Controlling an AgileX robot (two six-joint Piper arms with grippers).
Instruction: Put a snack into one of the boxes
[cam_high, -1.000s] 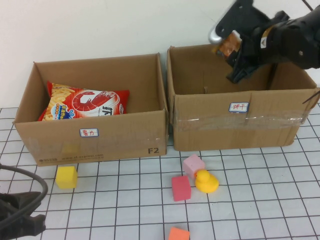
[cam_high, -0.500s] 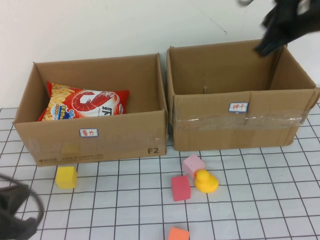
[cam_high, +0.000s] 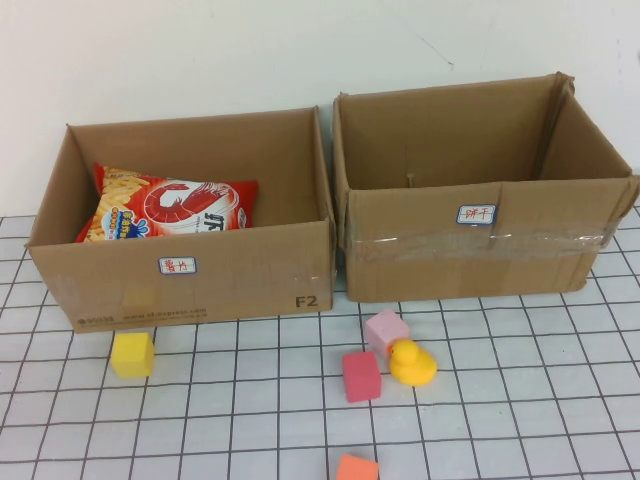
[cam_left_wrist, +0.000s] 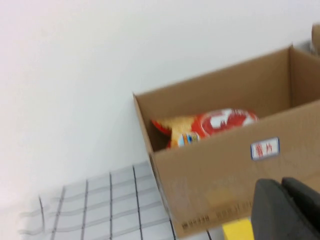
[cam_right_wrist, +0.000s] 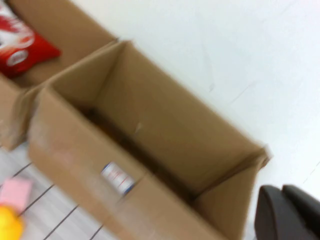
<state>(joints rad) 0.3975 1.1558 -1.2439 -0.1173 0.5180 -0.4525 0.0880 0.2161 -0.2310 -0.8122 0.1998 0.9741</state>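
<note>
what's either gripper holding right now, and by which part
Neither holds anything. Neither arm shows in the high view. Each wrist view shows only a dark edge of the left gripper and right gripper, with nothing visibly held there.

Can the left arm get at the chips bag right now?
Probably yes: the chips bag lies uncovered in the open left box, nothing above it. Left gripper hangs in front; right gripper is beside the right box.

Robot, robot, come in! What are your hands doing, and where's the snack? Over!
Left gripper and right gripper out of the high view. Chips bag in left box. Right box floor hidden. Nothing in the way.
</note>
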